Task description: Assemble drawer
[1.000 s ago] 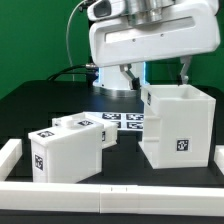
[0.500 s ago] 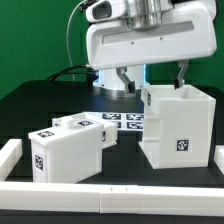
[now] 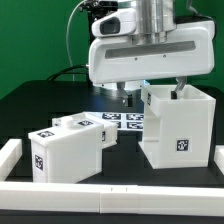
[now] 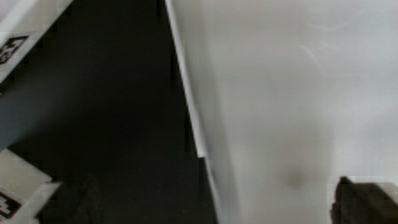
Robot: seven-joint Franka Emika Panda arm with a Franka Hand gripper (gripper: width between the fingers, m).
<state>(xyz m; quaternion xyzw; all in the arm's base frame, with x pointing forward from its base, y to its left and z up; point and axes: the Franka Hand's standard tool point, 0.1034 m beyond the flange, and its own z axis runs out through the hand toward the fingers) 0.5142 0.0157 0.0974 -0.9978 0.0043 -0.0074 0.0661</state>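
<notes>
Drawer shell, a large hollow cube of matte white plastic, stands on the black worktop at the exterior view's right. The gripper is spread wide, its dark fingers astride the shell's left wall and holding nothing. Two smaller boxy white trays, a near tray and a far tray, sit touching at the left. The flat marker board lies behind them.

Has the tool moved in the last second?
Yes. The tool has come down toward the shell, which stays where it was.
</notes>
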